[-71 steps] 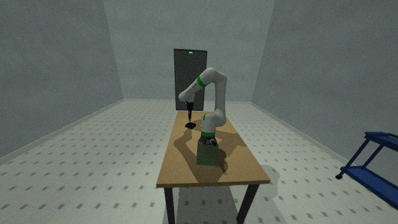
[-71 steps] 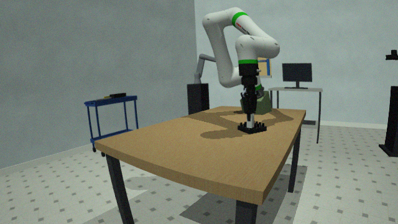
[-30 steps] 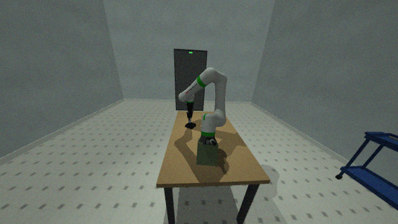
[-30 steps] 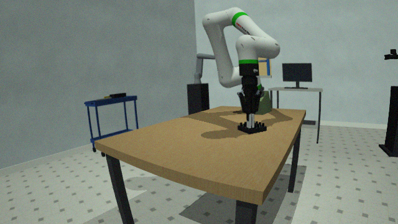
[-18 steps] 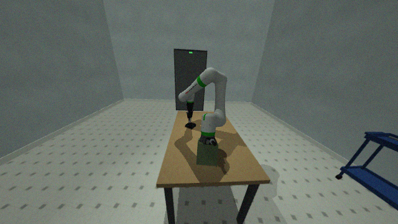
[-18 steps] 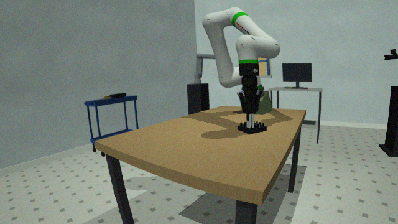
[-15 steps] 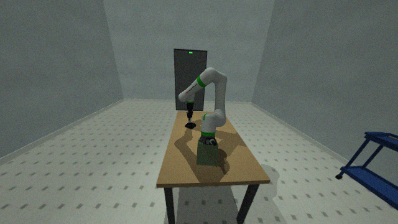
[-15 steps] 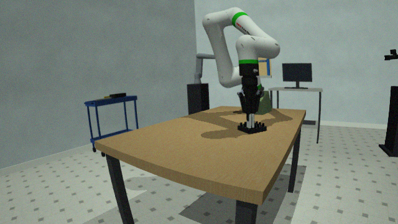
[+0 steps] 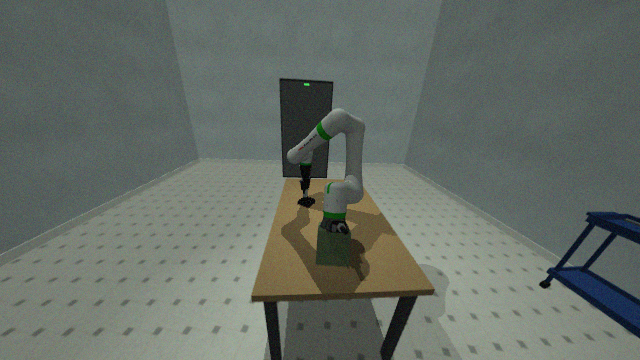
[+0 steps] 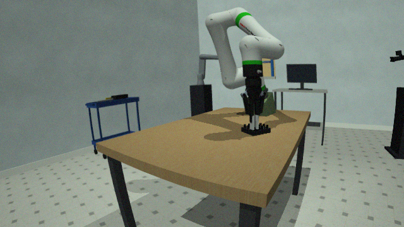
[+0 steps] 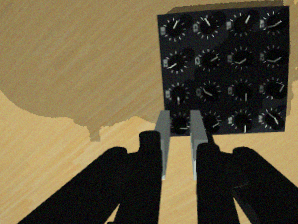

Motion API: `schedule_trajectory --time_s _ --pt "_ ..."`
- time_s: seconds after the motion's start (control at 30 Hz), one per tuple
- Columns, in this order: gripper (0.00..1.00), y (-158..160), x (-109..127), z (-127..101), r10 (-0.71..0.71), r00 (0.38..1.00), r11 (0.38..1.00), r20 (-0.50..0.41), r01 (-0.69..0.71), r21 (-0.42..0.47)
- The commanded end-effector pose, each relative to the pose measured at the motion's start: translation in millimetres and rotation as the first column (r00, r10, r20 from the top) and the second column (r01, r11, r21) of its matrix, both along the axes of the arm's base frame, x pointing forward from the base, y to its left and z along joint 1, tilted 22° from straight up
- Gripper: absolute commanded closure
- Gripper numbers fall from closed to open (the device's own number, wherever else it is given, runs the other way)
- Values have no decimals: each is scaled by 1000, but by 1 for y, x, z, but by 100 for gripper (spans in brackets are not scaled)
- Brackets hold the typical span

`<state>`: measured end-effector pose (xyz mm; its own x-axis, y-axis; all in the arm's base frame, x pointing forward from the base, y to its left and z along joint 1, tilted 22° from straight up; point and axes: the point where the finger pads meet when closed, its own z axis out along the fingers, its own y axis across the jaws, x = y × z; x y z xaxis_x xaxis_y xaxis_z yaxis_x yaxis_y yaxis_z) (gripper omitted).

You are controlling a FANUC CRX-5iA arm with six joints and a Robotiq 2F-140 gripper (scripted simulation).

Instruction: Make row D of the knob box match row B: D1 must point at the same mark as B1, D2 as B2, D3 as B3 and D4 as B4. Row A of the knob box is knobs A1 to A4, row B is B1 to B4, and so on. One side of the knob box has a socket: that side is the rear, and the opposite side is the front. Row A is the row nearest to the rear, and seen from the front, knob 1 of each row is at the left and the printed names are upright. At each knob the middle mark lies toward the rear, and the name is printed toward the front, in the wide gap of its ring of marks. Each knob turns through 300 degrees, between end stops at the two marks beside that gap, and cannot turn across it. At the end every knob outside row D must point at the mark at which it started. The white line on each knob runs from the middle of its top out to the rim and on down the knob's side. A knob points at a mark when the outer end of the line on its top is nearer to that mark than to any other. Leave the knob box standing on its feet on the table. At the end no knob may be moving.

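The black knob box [image 11: 222, 70] stands on the wooden table, with four rows of four knobs, each with a white line. It also shows in the top and exterior views [image 9: 306, 201] [image 10: 255, 129]. My gripper [image 11: 180, 125] points straight down over the box's corner nearest the wrist camera. Its two grey fingertips stand either side of the corner knob [image 11: 180, 121], slightly apart from it, so the gripper is narrowly open. The printed names are too small to read. In the exterior view the gripper [image 10: 255, 121] reaches down to the box top.
The arm's green pedestal [image 9: 333, 245] stands near the table's end behind the box. A blue cart [image 10: 113, 118] stands beside the table, and a desk with a monitor [image 10: 301, 75] lies beyond it. The box sits near the table's far left edge.
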<state>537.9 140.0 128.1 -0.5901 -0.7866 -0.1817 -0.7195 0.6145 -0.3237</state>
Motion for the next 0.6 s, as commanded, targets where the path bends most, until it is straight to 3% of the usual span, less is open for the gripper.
schedule_trajectory --time_s 0.0,0.33,0.57 --pt "88 0 0 0 0 1000 1000 0 0 0" --pt "88 0 -1 3 0 1000 1000 0 0 0" --pt "88 1 -7 18 0 1000 1000 0 0 0"
